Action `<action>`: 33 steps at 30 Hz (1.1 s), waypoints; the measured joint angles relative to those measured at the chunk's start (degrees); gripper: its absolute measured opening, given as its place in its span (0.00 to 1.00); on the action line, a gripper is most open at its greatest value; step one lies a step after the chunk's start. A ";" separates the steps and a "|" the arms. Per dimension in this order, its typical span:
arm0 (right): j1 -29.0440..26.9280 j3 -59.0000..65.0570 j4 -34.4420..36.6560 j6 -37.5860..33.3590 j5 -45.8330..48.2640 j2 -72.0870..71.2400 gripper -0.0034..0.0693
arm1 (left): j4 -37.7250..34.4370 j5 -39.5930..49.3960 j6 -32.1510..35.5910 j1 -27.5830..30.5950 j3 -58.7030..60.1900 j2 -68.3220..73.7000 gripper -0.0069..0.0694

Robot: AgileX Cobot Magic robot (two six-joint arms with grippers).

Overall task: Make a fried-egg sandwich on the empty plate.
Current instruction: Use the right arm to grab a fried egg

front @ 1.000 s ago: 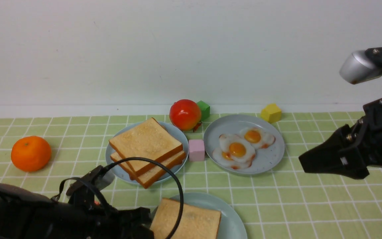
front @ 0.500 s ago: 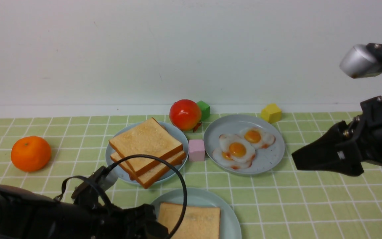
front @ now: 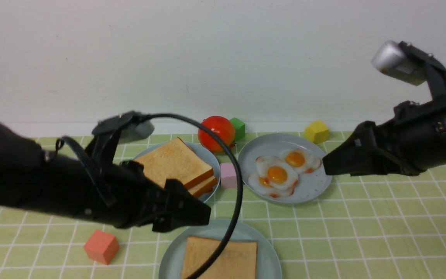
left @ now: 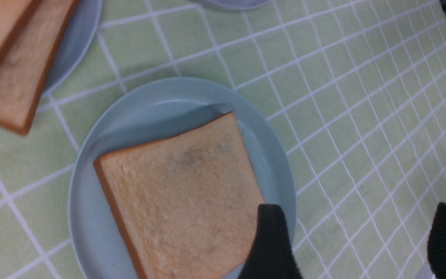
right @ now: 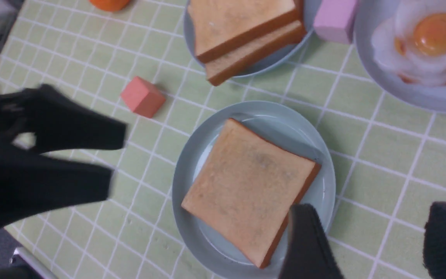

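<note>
- My left jaws stand wide and hold nothing, hovering over the far-left rim of the pale aqua-green round plate [front: 172, 254] at the near edge of the green-checked desk [front: 362, 232]
- One square golden-brown toast slice [front: 236, 257] lies flat on that plate, with no egg on it yet
- My right jaws are also wide and empty, in the air just right of the grey-blue plate [front: 316, 186] of white fried eggs with orange yolks [front: 277, 175]
- Two more toast slices [front: 176, 162] sit stacked on a second grey-blue plate [front: 210, 155] further left
- A pink block [front: 229, 175] stands between those two plates
</note>
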 joint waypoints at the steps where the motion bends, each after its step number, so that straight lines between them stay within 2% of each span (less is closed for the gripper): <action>1: 0.00 -0.60 -0.15 2.61 -1.22 2.29 0.62 | 5.90 4.06 -2.93 0.00 -4.17 -0.16 0.66; 2: 0.00 -0.68 -0.15 3.05 -1.45 2.74 0.62 | 6.87 4.72 -3.54 0.00 -4.17 -0.16 0.66; 3: 0.00 -1.19 -0.09 6.72 -3.94 6.24 0.62 | 13.19 8.86 -8.16 0.00 -9.01 -0.21 0.55; 5: 0.00 -1.43 0.64 10.48 -7.51 9.91 0.62 | 20.49 13.06 -13.02 0.00 -13.27 -0.35 0.40; 6: -0.06 -1.54 1.42 12.10 -9.59 11.78 0.62 | 22.71 14.04 -15.60 0.00 -15.00 -0.42 0.33; 7: -0.13 -1.54 1.58 12.36 -10.00 12.15 0.62 | 23.20 14.21 -16.08 0.00 -15.29 -0.42 0.32; 8: -0.36 -1.67 3.04 13.63 -12.96 14.58 0.62 | 25.91 14.93 -19.17 0.00 -16.71 -0.49 0.20; 10: -0.83 -1.73 5.84 14.54 -17.34 18.14 0.62 | 27.48 15.26 -22.05 0.00 -17.32 -0.49 0.08; 14: -1.51 -1.73 10.60 14.58 -22.59 22.66 0.62 | 27.85 15.64 -23.22 0.00 -17.32 -0.36 0.07; 17: -1.65 -2.75 16.50 10.64 -25.07 27.57 0.62 | 27.90 15.59 -23.42 0.00 -17.32 -0.36 0.07; 25: -1.65 -7.10 28.02 -2.15 -24.03 35.05 0.62 | 28.02 15.17 -23.42 0.00 -17.32 -0.36 0.07; 33: -1.65 -7.45 30.18 -5.10 -24.08 36.69 0.62 | 28.02 15.17 -23.42 0.00 -17.32 -0.36 0.07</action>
